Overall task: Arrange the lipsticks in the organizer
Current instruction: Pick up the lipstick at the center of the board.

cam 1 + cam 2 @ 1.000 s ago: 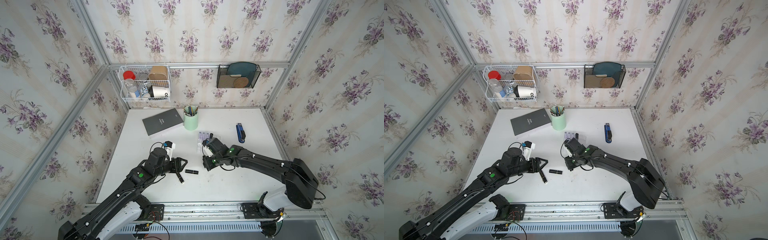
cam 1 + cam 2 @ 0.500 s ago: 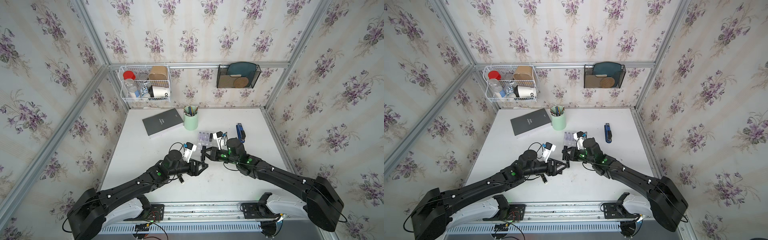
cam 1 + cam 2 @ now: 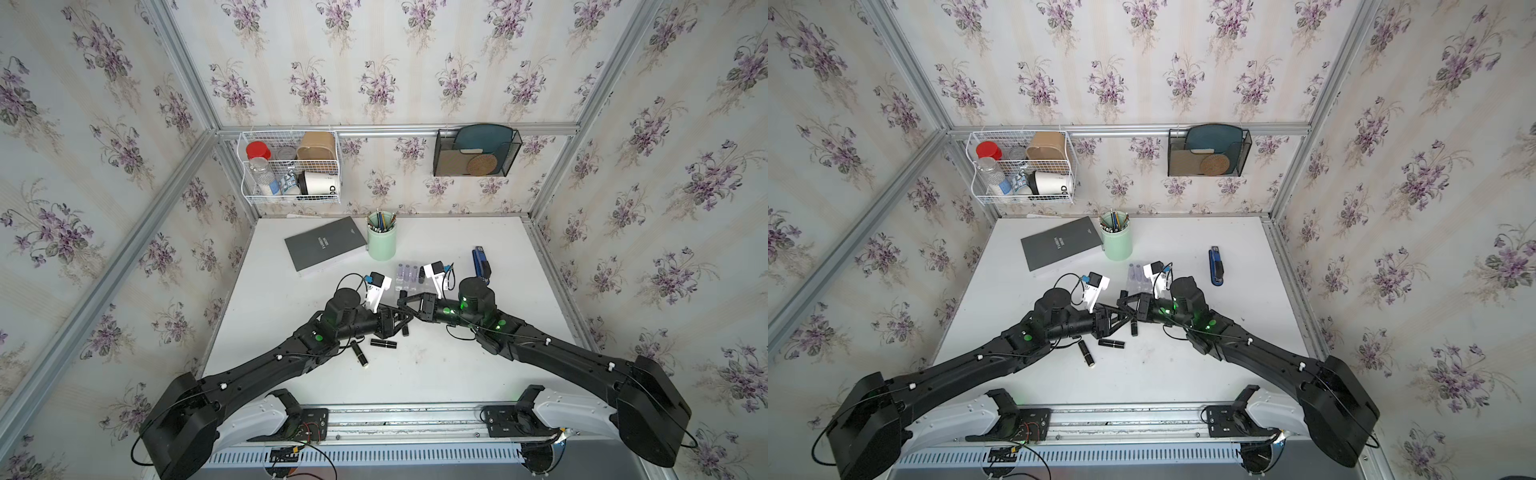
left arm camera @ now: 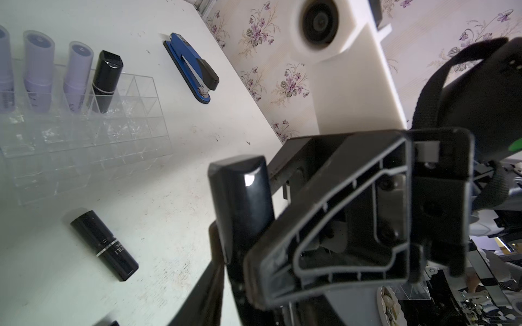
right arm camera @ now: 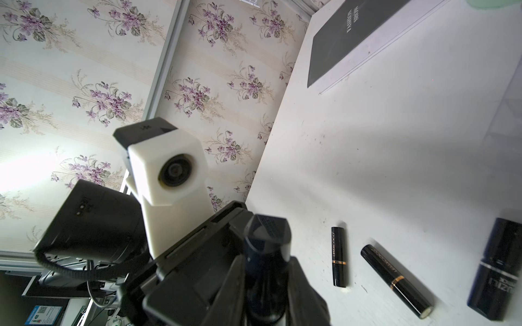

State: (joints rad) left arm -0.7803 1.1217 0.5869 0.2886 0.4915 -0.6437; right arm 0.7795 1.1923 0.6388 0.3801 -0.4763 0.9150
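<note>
The white tabletop carries everything. The left arm and right arm reach in from the near edge and meet nose to nose near its middle. A grey book and a green cup sit toward the back, with a blue stapler off to the right. The clear organizer stands just beyond the meeting point, near the cup. The right pincer is clamped on an upright black lipstick. The left pincer is at the same tube, with one finger alongside it; whether it grips cannot be told. Three lilac lipsticks and one black tube stand side by side in an outer row of the organizer. Three loose black tubes lie flat on the tabletop near the pincers.
</note>
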